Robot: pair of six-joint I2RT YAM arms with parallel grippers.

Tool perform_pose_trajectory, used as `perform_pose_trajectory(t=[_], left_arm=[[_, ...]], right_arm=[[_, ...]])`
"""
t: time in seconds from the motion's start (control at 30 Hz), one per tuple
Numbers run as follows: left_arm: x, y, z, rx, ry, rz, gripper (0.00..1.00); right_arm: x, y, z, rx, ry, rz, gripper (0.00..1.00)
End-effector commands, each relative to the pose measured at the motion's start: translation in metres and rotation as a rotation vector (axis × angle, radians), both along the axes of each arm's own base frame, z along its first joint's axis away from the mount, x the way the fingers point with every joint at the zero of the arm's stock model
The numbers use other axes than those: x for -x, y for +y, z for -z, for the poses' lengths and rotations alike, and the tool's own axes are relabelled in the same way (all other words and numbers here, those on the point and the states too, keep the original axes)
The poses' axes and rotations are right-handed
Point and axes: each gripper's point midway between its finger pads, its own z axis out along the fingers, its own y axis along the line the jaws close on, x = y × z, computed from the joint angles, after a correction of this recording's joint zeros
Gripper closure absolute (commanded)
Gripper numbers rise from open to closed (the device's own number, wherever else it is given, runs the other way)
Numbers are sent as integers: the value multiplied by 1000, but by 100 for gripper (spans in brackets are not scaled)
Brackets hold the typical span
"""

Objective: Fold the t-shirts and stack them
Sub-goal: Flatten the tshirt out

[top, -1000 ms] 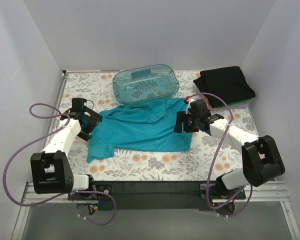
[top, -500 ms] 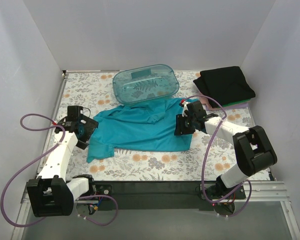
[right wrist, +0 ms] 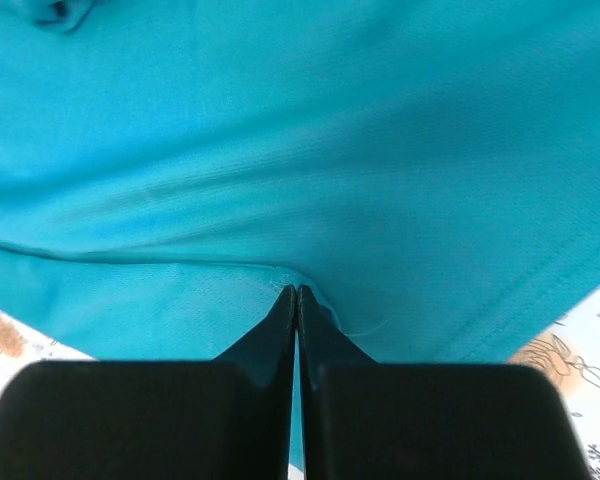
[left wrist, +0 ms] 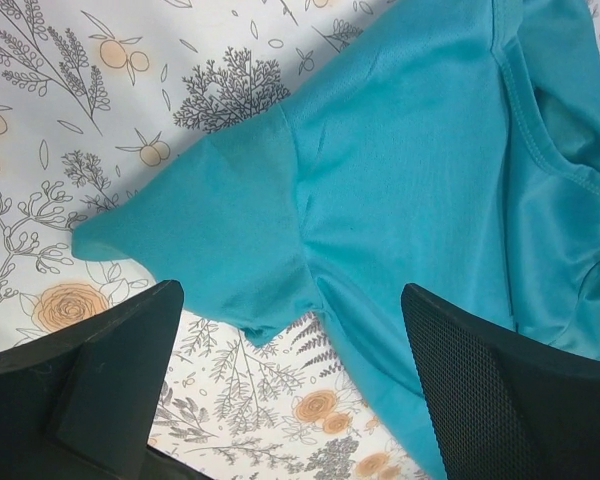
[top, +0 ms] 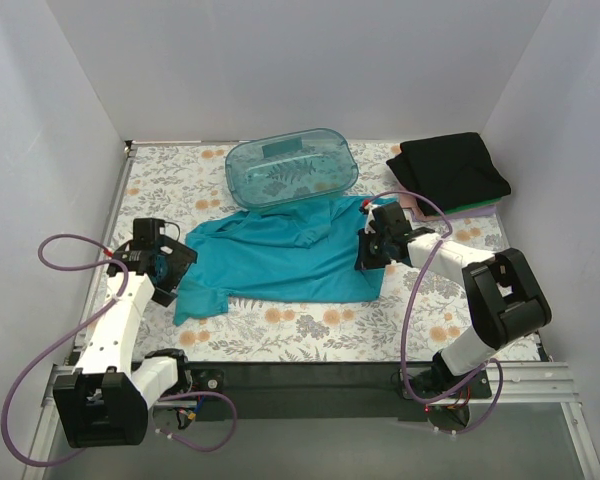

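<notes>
A plain teal-blue t-shirt (top: 280, 255) lies spread and rumpled on the flowered table, its collar end touching the tub. My right gripper (top: 365, 252) is at the shirt's right edge, and in the right wrist view its jaws (right wrist: 297, 292) are pressed together with a small pucker of teal cloth (right wrist: 310, 150) pinched at the tips. My left gripper (top: 165, 262) hovers open over the shirt's left sleeve (left wrist: 210, 240); the wide-apart black fingers (left wrist: 500, 390) hold nothing. Folded t-shirts are stacked at the back right, a black one (top: 455, 170) on top with pinkish (top: 420, 207) and green (top: 480, 208) edges beneath.
A translucent teal plastic tub (top: 292, 167) stands upside-up at the back centre, just behind the shirt. White walls close in the table on three sides. Purple cables loop beside both arms (top: 55, 250).
The right gripper's jaws have closed on the shirt's right edge. The left arm has swung its gripper a little nearer and leftward, staying open over the left sleeve.
</notes>
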Motion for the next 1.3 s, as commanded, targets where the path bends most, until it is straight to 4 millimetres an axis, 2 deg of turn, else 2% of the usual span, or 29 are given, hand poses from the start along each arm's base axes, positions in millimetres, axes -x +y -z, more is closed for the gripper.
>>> perform_pose_trajectory(t=[0.0,0.1,0.13,0.2,0.23,0.33,0.4,0.47,0.5,0.53,0.6,0.67,0.73,0.9,1.03,1.27], left_arm=[[7,-4,-2,10,-3,41,9],[10,-8,1,23,5,76,9],[10,-13,0,42,-2,96,9],[14,-18,6,67,5,112,9],[16,-20,8,80,7,115,9],[24,-35,19,156,2,142,9],[26,-57,15,257,-32,213,9],[38,-70,27,324,-10,229,9],[42,-86,23,362,-38,292,9],[52,-93,34,392,-4,263,9],[65,-117,40,391,-3,362,9],[80,-129,51,396,60,370,9],[100,-131,64,346,165,390,9],[124,-120,76,285,266,351,16],[136,-119,79,302,292,347,21],[150,-132,89,353,329,422,34]], right_arm=[[-12,-16,0,59,-44,92,99],[-20,-44,-1,87,-49,210,99],[-28,-64,-3,104,-62,281,99],[-30,-83,-2,113,-57,337,99],[-34,-99,-3,118,-58,385,99],[-36,-122,-4,121,-58,431,99],[-36,-124,-6,112,-62,429,99],[-35,-124,-6,110,-62,430,99],[-34,-120,-7,88,-56,416,99],[-34,-119,-7,83,-52,414,99],[-34,-116,-6,75,-46,407,99],[-34,-116,-6,72,-44,404,99],[-33,-115,-5,70,-40,398,99],[-32,-115,-3,70,-36,396,99],[-31,-116,-3,71,-36,399,99],[-31,-118,-1,69,-27,402,99]])
